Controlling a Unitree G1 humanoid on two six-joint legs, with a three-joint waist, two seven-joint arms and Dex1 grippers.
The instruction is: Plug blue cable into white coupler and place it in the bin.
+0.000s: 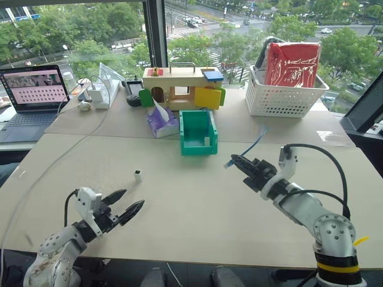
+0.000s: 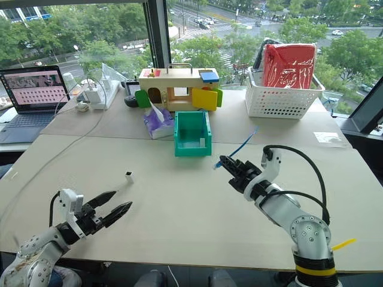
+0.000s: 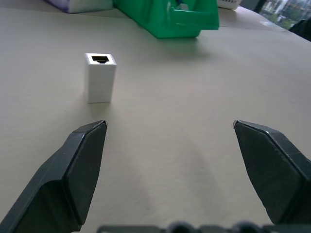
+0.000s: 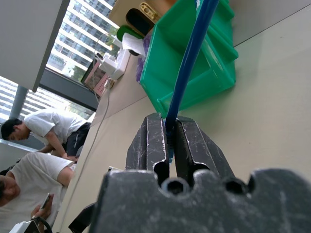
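Observation:
The white coupler [image 1: 137, 175] stands upright on the beige table, socket facing up, just ahead of my left gripper [image 1: 130, 200]. That gripper is open, low over the table near its front left edge, with nothing between its fingers. In the left wrist view the coupler [image 3: 100, 77] stands beyond one fingertip [image 3: 90, 141]. My right gripper [image 1: 236, 160] is shut on the blue cable [image 1: 254, 145] near its clear plug end, above the table right of the green bin [image 1: 198, 149]. The rest of the cable sticks up and away from the fingertips, clear of the table. The right wrist view shows the cable [image 4: 189, 58] pinched between the fingers.
A white lattice basket [image 1: 281, 98] holding a red bag stands at the back right. Behind the bin are a wooden toy house [image 1: 179, 86] and a purple tissue pack [image 1: 161, 122]. A laptop [image 1: 33, 89] and a white cord [image 1: 60, 149] occupy the left. People [image 4: 43, 131] sit beyond the table.

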